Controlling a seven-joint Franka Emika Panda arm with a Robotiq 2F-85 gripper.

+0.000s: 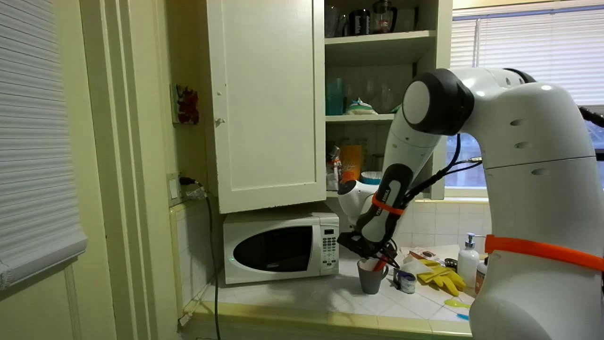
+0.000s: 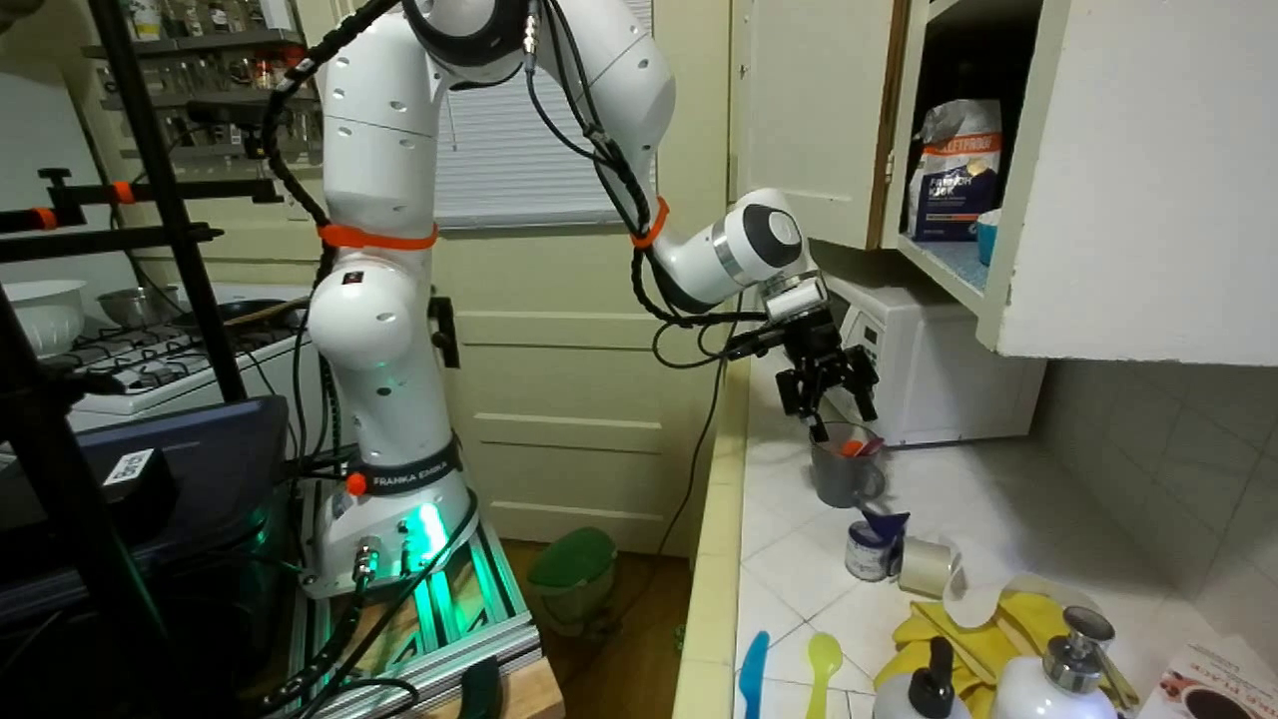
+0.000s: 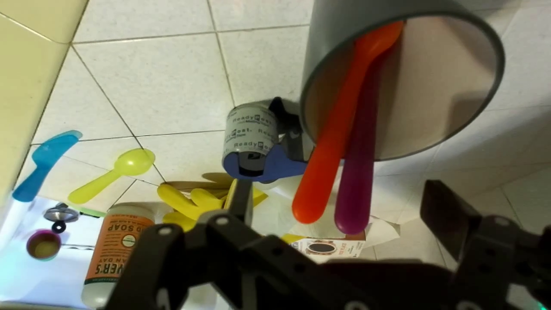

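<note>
A: Is the gripper holding anything?
B: No. Its jaws stand wide apart, above the mug, with an orange utensil and a purple utensil showing between them in the wrist view, clear of both.
A: Where's the mug?
B: Upright on the counter, near the tape and the microwave. Its base is cut off in the wrist view.
A: And inside it?
B: Both utensils, handles leaning out over the rim. The orange utensil's head shows partly; the purple utensil's is hidden under it, so I can't tell its kind.
A: What else is hard to see?
B: The gripper blocks part of the gloves in the wrist view. In an exterior view, the bottom edge cuts off the pump bottle.
A: Any other containers?
B: The cupboard holds an orange bag and glassware too dim to sort out. The microwave's inside is too dark to read.
</note>
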